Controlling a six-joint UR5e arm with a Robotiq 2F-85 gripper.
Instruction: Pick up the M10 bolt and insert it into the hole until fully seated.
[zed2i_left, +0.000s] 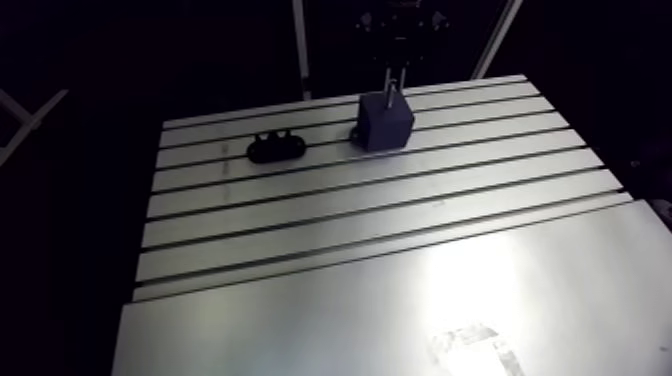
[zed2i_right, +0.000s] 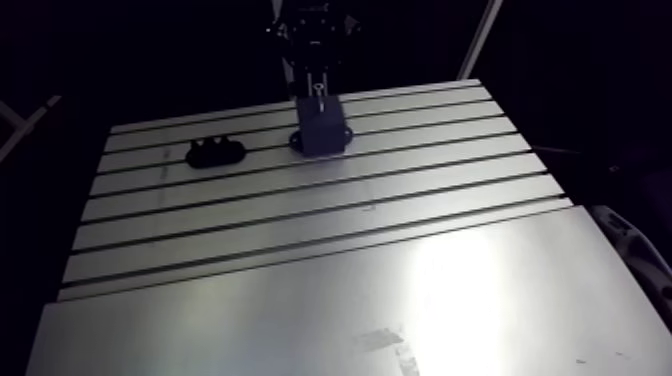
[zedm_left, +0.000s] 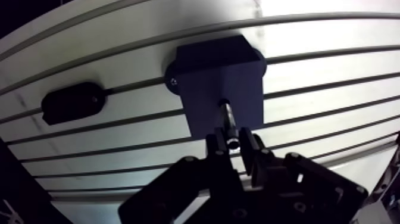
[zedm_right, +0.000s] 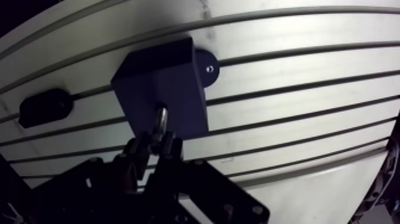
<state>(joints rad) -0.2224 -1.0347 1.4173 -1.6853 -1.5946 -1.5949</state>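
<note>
A dark blue block (zedm_left: 221, 83) is fixed to the slotted table (zed2i_left: 380, 200) by a round foot with a screw (zedm_right: 208, 69). My gripper (zedm_left: 236, 141) hangs right over the block and is shut on the M10 bolt (zedm_left: 229, 122). The bolt's head sits between the fingertips. Its shank points down and its tip is in the hole on the block's top face (zedm_right: 161, 110). In the arm view the bolt (zed2i_left: 390, 82) shows as a thin bright rod above the block (zed2i_left: 385, 122).
A flat black holder (zed2i_left: 276, 148) with rounded ends lies on the table, beside the block, a short way off (zedm_left: 72, 102). Parallel slots run across the table. A smooth bright plate (zed2i_left: 400, 310) covers the near part.
</note>
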